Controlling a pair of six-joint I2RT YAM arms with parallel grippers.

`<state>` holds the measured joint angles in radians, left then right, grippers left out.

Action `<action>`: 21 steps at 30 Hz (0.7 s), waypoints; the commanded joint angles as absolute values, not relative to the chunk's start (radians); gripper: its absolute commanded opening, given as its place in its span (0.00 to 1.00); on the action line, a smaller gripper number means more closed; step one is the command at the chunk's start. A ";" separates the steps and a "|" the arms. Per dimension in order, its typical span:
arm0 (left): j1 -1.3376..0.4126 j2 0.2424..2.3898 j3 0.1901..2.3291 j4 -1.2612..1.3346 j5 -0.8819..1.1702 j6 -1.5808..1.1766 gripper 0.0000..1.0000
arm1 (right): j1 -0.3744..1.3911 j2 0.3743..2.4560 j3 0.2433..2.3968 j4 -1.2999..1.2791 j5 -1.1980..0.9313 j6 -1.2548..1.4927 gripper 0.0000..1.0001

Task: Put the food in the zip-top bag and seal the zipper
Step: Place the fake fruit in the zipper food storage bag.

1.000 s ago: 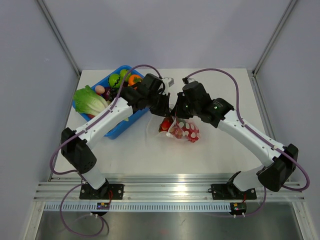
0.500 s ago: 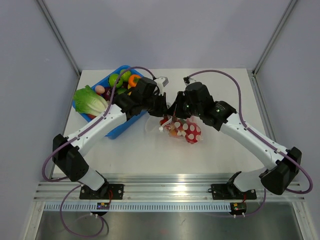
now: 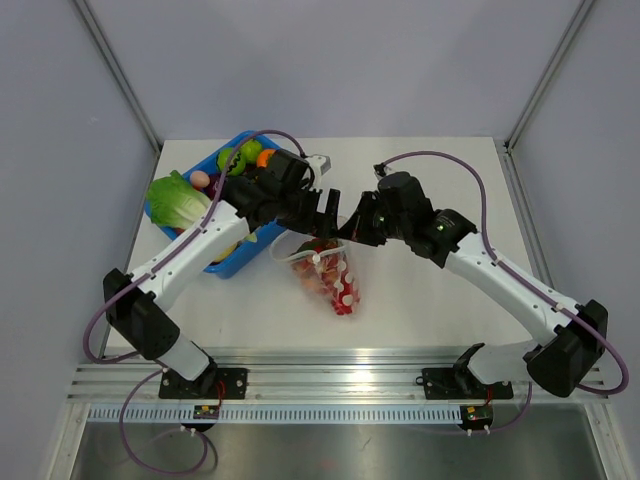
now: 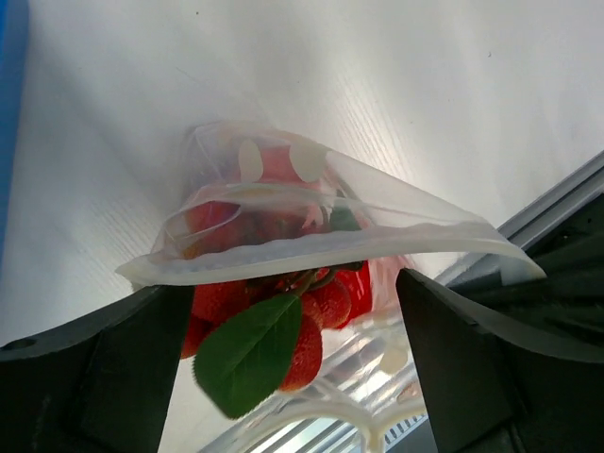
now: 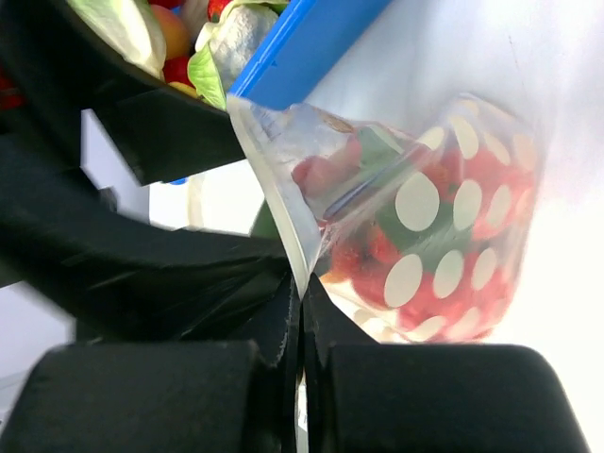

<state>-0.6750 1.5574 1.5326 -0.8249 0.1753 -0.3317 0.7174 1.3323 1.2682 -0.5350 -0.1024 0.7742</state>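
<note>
Right tool (image 5: 300, 300) clenched on zip-top bag (image 5: 429, 236) mouth edge. Left tool (image 4: 293, 294) released, straddling it. Blue bin (image 3: 228, 260) at bag's ten o'clock.

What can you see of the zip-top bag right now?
The zip-top bag is a clear, crinkly plastic pouch printed with white dots, bulging with red toy fruit and a green leaf. Its pale zipper strip runs along the mouth, which looks unsealed. The right gripper is shut on one mouth edge, holding it up beside the blue bin. The left gripper stands open astride the mouth.
</note>
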 commanded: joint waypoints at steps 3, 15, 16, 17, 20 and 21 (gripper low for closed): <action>-0.700 1.476 1.666 -0.894 0.281 -0.282 0.94 | 0.686 1.309 1.247 -0.379 -0.158 0.821 0.00; -0.654 1.354 1.554 -0.908 0.094 -0.287 0.70 | 0.666 1.285 1.235 -0.390 -0.176 0.796 0.00; -0.641 1.355 1.530 -0.894 0.081 -0.311 0.73 | 0.666 1.282 1.241 -0.396 -0.176 0.790 0.00; -0.620 1.348 1.499 -0.879 0.069 -0.322 0.74 | 0.663 1.281 1.243 -0.403 -0.178 0.779 0.00; -0.603 1.327 1.384 -0.809 0.074 -0.351 0.75 | 0.661 1.281 1.247 -0.416 -0.190 0.762 0.00; -0.603 1.319 1.341 -0.793 0.086 -0.356 0.74 | 0.663 1.284 1.247 -0.416 -0.195 0.759 0.00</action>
<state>-0.6113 1.3315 1.4220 -0.8673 0.1173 -0.3161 0.6701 1.3216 1.2240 -0.4656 -0.1581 0.7853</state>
